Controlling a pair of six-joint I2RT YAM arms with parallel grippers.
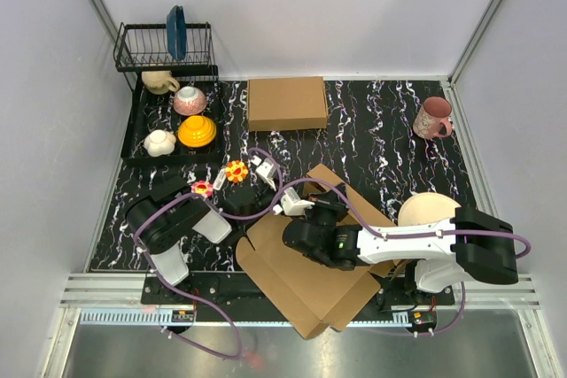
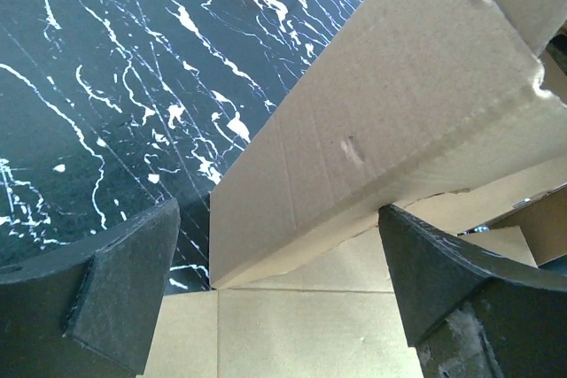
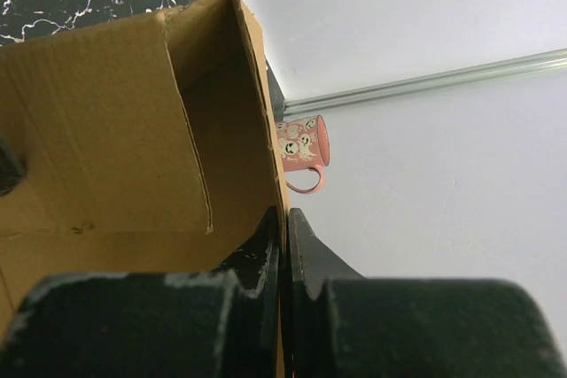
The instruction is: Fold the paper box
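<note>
1. The paper box (image 1: 310, 285) lies skewed on the near part of the table (image 1: 381, 130), in front of and between the two arms. One corner juts past the near edge, and the sheet is only partly formed.
2. The right gripper (image 3: 283, 250) is pinched tight on the thin top edge of a raised side wall (image 3: 221, 121), with cardboard sandwiched between its two closed fingers. A pink mug (image 3: 303, 146) shows beyond that wall.
3. The left gripper (image 2: 279, 307) hangs over the sheet's far-left edge with its fingers (image 2: 124, 294) spread wide, holding nothing.
4. Just ahead of the left gripper and above the gap between its fingers stands a long flap (image 2: 372, 130). The flap's long axis runs from lower left to upper right in the wrist view, crossing the line between the fingers at a slant.
5. Whether either finger touches the flap cannot be told.
6. Judgement: with the right arm anchoring one wall, the free flap is the left arm's to take. That move likely turns on squaring the open fingers to the flap's slanted line before closing or pushing.
</note>
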